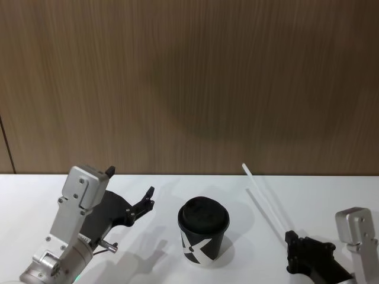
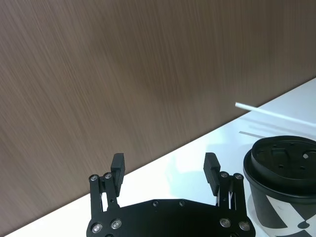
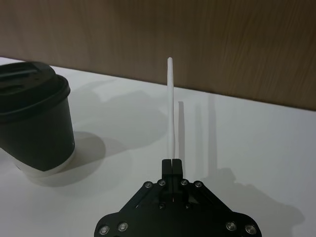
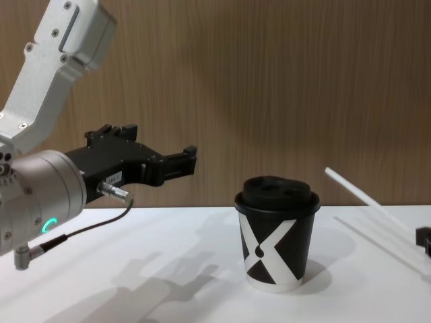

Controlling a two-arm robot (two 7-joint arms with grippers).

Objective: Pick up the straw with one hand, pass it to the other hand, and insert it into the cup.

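Observation:
The straw [image 1: 265, 200] is a thin white tube rising at a slant off the white table, right of the cup. My right gripper [image 1: 290, 244] is shut on its lower end; in the right wrist view the straw [image 3: 171, 108] stands up from the closed right gripper [image 3: 172, 164]. The black cup [image 1: 203, 231] with a white X mark and domed lid stands upright at the table's middle. My left gripper [image 1: 133, 184] hovers open left of the cup, holding nothing. In the left wrist view the left gripper [image 2: 164, 168] has its jaws wide apart, with the cup [image 2: 286, 187] and straw [image 2: 276, 116] beyond.
A brown wood-grain wall [image 1: 189, 83] runs behind the white table [image 1: 148, 260]. A thin dark cable with a metal plug [image 4: 74, 232] hangs under the left wrist. In the chest view the left gripper [image 4: 188, 161] is above the table, left of the cup [image 4: 276, 235].

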